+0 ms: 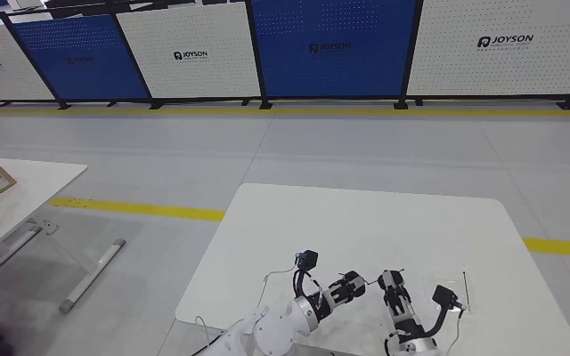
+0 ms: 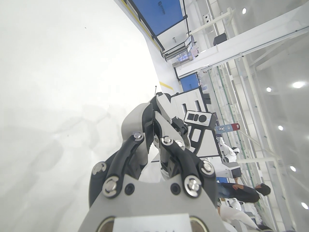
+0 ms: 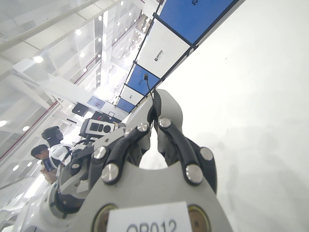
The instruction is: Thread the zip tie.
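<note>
Both grippers sit close together low over the white table's (image 1: 374,222) near edge. My right gripper (image 3: 154,98) is shut on a thin black zip tie (image 3: 147,83). Its square head (image 3: 145,76) sticks out past the fingertips. My left gripper (image 2: 153,114) is also shut, with a thin black strap (image 2: 153,126) pinched between its fingers. Whether this is the same tie's tail, I cannot tell. From above, the left gripper (image 1: 359,283) points toward the right gripper (image 1: 392,279), with a small gap between them. In the left wrist view the right gripper (image 2: 162,102) sits just beyond my fingertips.
A thin black strip (image 1: 464,290) lies on the table to the right of the arms. Another table (image 1: 27,187) stands on the floor at the left. Blue and white panels (image 1: 329,44) line the back of the room.
</note>
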Available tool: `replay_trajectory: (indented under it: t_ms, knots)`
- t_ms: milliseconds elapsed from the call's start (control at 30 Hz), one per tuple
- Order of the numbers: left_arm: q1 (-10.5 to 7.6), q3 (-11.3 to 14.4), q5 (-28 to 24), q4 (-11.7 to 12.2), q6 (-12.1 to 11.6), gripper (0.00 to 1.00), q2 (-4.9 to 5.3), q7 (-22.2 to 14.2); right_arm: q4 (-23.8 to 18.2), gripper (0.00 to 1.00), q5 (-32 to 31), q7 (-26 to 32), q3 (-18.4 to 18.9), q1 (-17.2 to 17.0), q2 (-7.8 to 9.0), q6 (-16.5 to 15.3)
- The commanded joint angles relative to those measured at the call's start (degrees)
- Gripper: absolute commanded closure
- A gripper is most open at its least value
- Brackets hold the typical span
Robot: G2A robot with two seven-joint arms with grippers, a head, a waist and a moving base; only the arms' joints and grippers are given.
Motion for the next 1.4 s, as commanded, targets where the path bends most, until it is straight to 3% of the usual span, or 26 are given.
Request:
replay_trajectory:
  t_ms: [0, 300, 933, 1033, 1067, 1367]
  knots:
    - [-0.13, 0.39, 0.45, 0.26, -0.16, 1.0, -0.09, 0.64, 0.07, 1.0, 0.26, -0.2, 0.01, -0.05, -0.02, -0.24]
    - [-0.19, 0.96, -0.69, 0.48, -1.64, 1.0, -0.45, 2.83, 0.59, 1.0, -0.01, 0.66, -0.05, 0.02, 0.0, -0.46]
    - [-0.12, 1.02, -1.45, 0.76, -2.3, 1.0, -0.55, 2.83, 0.36, 1.0, 2.59, -0.43, 0.46, -0.41, -0.17, -0.92]
    - [-0.1, 1.0, -1.39, 0.73, -2.18, 1.0, -0.56, 3.01, 0.28, 0.95, 2.67, -0.33, 0.5, -0.48, -0.17, -1.01]
    - [-0.09, 0.98, -1.39, 0.74, -2.09, 1.0, -0.57, 3.12, 0.26, 0.89, 2.64, -0.27, 0.52, -0.5, -0.17, -1.01]
    - [-0.43, 1.12, -1.54, 0.99, -1.07, 1.0, -0.71, 3.43, 0.17, 0.87, 2.13, -0.77, 0.87, -0.83, -0.14, -1.3]
